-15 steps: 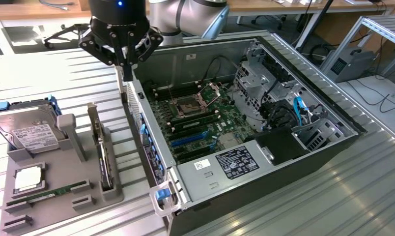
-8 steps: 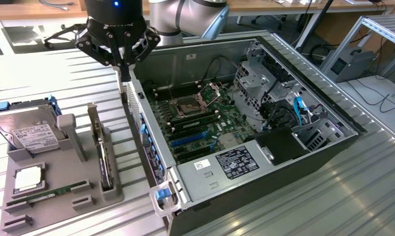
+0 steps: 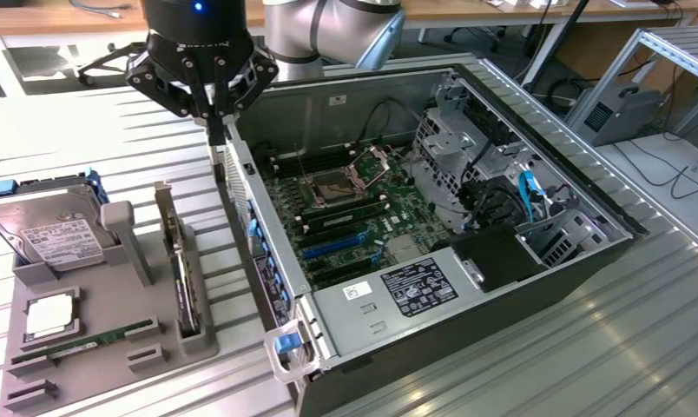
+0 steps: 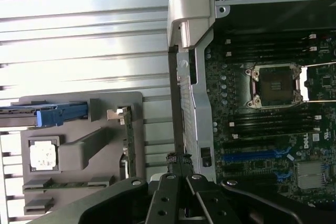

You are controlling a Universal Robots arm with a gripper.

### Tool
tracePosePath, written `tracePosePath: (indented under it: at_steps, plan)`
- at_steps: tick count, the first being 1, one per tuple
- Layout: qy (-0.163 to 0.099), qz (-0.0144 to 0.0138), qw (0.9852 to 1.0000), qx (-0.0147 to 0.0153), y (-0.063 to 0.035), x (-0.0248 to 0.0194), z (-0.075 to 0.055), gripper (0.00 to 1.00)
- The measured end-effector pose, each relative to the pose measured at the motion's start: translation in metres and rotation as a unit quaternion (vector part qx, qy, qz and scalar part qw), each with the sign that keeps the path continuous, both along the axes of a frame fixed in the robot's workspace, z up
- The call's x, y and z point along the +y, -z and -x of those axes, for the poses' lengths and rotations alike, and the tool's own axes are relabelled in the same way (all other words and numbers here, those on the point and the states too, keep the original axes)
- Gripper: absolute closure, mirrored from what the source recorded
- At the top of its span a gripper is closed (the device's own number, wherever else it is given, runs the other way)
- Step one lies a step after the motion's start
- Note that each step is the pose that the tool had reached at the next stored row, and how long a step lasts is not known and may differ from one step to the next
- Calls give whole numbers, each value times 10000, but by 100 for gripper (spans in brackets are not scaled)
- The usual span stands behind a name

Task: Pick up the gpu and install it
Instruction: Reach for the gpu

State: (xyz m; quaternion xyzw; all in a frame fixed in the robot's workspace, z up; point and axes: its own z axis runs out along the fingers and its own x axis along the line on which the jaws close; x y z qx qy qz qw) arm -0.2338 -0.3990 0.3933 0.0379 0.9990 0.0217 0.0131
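The gpu (image 3: pixel 185 276) is a thin dark card standing on edge in a slot of the grey holder tray (image 3: pixel 95 360), with its silver bracket rising at the far end. In the wrist view the gpu (image 4: pixel 126 135) shows edge-on in the tray (image 4: pixel 79 103). My gripper (image 3: pixel 216 132) hangs above the gap between the tray and the open computer case (image 3: pixel 500 287), right over the case's rear wall. Its fingers are shut together with nothing between them. The wrist view shows the gripper (image 4: pixel 178 158) closed beside that wall.
The tray also holds a silver hard drive (image 3: pixel 54 230), a processor chip (image 3: pixel 50 314) and a green memory stick (image 3: pixel 82 343). Inside the case lies the motherboard (image 4: pixel 262 129) with blue expansion slots (image 4: pixel 252 156) and an open processor socket (image 4: pixel 275 85). All of it rests on a slatted metal table (image 3: pixel 535 373).
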Motion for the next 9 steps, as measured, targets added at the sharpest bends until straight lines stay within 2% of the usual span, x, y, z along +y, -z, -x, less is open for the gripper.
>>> tracePosePath:
  at_steps: [9]
  plan:
    - [0,0,10000,0,-1,0,52,89]
